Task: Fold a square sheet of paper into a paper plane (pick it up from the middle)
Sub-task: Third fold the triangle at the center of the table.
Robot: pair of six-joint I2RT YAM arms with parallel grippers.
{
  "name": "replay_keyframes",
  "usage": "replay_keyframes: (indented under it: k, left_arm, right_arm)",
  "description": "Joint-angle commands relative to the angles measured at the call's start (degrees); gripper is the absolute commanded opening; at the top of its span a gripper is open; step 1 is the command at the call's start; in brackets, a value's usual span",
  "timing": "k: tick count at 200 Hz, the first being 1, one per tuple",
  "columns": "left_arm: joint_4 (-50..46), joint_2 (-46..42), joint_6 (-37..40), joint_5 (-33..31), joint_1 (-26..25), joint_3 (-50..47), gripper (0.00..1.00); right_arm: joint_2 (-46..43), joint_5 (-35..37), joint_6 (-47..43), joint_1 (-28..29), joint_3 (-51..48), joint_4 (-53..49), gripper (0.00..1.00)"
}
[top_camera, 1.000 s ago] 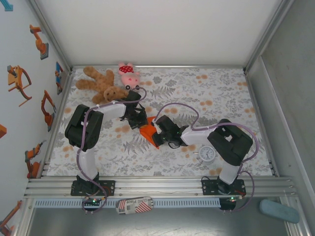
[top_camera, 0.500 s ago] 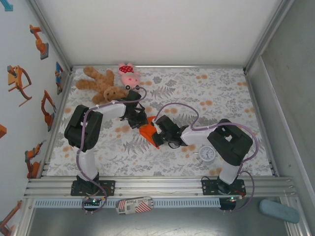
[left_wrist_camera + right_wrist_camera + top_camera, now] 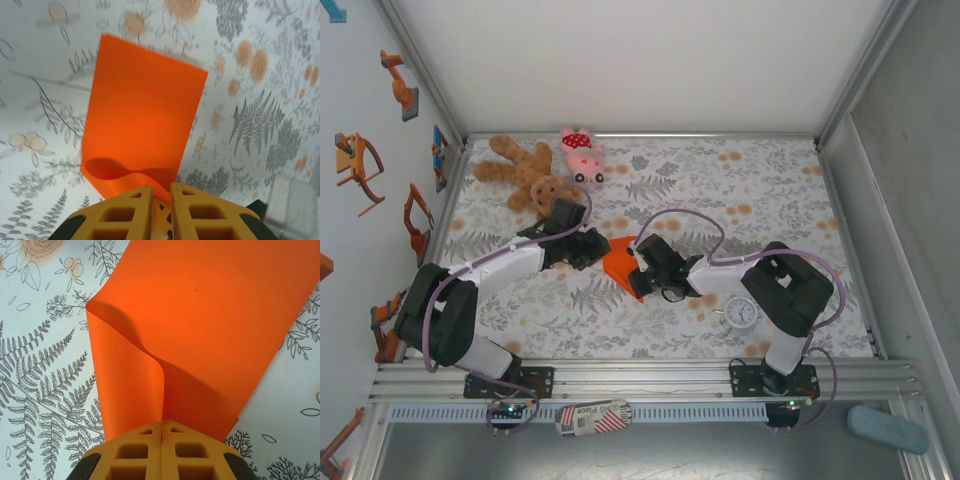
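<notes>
square sheet of paper (image 3: 617, 266): found near the middle of the table (image 3: 770, 180), bent into a soft raised fold.
right gripper (image 3: 161, 426): clamped on one edge of the sheet, its fingers pressed together over the fold.
left gripper (image 3: 161, 192): set at the sheet's opposite side, fingers narrowly apart, raised clear of the paper with nothing in the gap.
clock (image 3: 741, 313): laid beside the right arm.
teddy bear (image 3: 525, 172), plush pig (image 3: 580, 152): placed at the far edge.

The square sheet of paper (image 3: 618, 266) is bright orange and unmarked. It sits near the middle of the floral table (image 3: 775, 195), partly lifted, one side buckled into a soft, uncreased curl that casts a shadow.
</notes>
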Motion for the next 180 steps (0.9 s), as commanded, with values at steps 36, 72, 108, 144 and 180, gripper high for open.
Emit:
replay_keyframes:
  k: [36, 72, 108, 144, 180]
  left_arm:
    - [9.17, 5.03, -6.44, 3.21, -4.02, -1.99, 0.10]
    - [9.52, 7.74, -7.10, 3.66, -4.65, -1.55, 0.06]
    - [9.77, 9.12, -7.50, 3.50, -5.07, -2.71, 0.05]
    - [10.11, 9.00, -7.69, 3.32, -5.44, -4.16, 0.04]
    - [10.29, 9.26, -7.69, 3.01, -5.90, -5.13, 0.04]
  right_arm:
    - [1.93, 1.09, 0.91, -0.34, 0.84, -2.02, 0.00]
    - [1.70, 1.40, 0.76, -0.37, 0.92, -2.56, 0.00]
    - [1.78, 1.66, 0.83, -0.40, 1.01, -2.78, 0.00]
    - [1.97, 1.70, 0.78, -0.46, 1.10, -2.96, 0.00]
    - [2.30, 1.62, 0.96, -0.40, 1.10, -2.85, 0.00]
